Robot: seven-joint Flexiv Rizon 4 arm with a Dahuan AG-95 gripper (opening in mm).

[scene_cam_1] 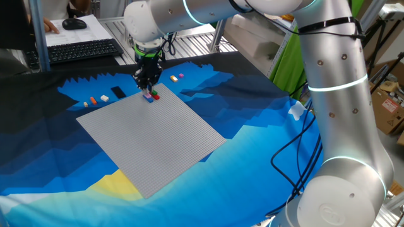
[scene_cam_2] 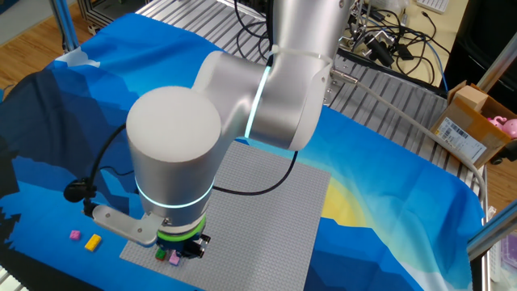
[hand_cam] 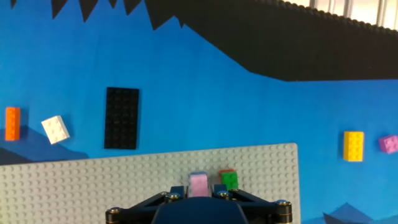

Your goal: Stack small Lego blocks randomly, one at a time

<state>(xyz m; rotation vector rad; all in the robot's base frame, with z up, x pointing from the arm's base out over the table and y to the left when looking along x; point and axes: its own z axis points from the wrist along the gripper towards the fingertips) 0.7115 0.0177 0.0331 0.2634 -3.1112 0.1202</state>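
Two blocks sit at the baseplate's (hand_cam: 93,186) far edge, right under your gripper (hand_cam: 199,194): a pink brick (hand_cam: 199,183) between the finger bases in the hand view, and a green brick (hand_cam: 229,180) with red showing beneath just beside it at three o'clock. Whether the fingers clamp the pink brick or merely straddle it, you cannot tell from these views; the jaws stand narrow, not wide.

If you have just seated it, lift straight up without twisting, so the studs keep their bite and the neighbour stays put. If it rises with you, press down squarely again before letting go.

Spare pieces lie on the blue cloth (hand_cam: 249,112) beyond the plate: an orange brick (hand_cam: 12,123) and a white brick (hand_cam: 55,129) toward ten o'clock, a flat black plate (hand_cam: 122,117) at eleven, a yellow brick (hand_cam: 353,146) and a small pink block (hand_cam: 388,144) at two. Pick whichever gives the cleanest approach from above; the white one lies skewed, so square the wrist to it first.

No brand, label or writing is readable anywhere, not even on the carton at the table's side.
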